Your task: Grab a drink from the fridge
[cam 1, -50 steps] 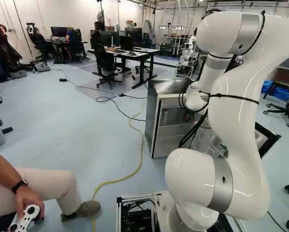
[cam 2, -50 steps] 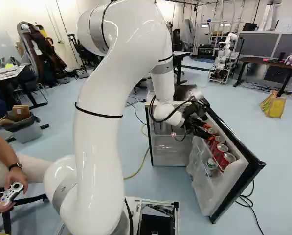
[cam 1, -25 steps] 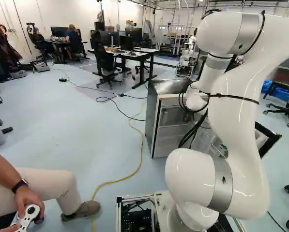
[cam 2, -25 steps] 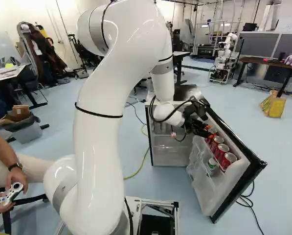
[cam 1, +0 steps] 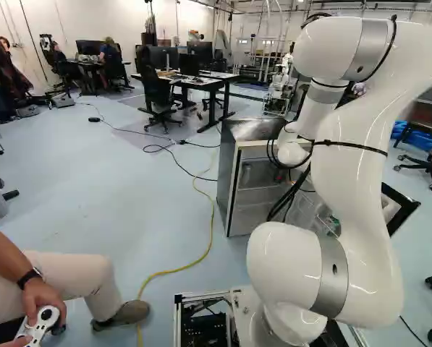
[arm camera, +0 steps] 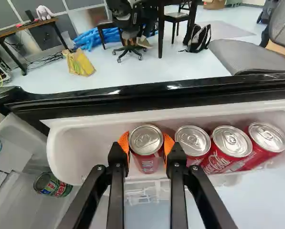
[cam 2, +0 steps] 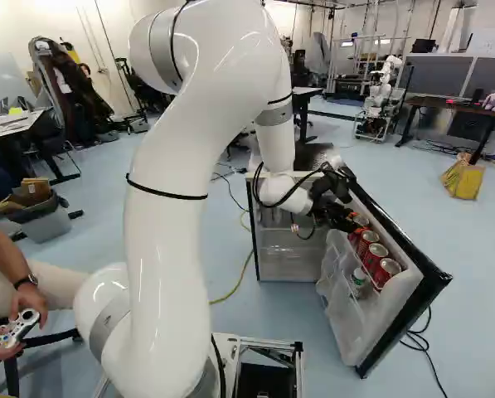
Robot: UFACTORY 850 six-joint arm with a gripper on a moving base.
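Seen in the right base view, my gripper (cam 2: 346,220) reaches into the door shelf of the open fridge (cam 2: 287,249). In the wrist view the gripper (arm camera: 146,142) is shut on a red can (arm camera: 146,149), an orange pad touching it on either side. This can stands upright in the white door bin (arm camera: 80,152), at the end of a row. Several more red cans (arm camera: 231,145) stand in that row, the nearest close beside one finger. A green-and-red can (arm camera: 53,185) sits lower, in a clear shelf.
The fridge door (cam 2: 409,303) stands wide, its black edge running just beyond the cans. Beside my arm is the fridge body (cam 1: 234,181). A person with a controller (cam 1: 38,329) sits left of the base. Another robot (cam 2: 380,95) stands farther back.
The gripper's fingers have closed at the can in the right base view. The door and its cans have shifted very slightly away from the fridge body. The base has not moved.
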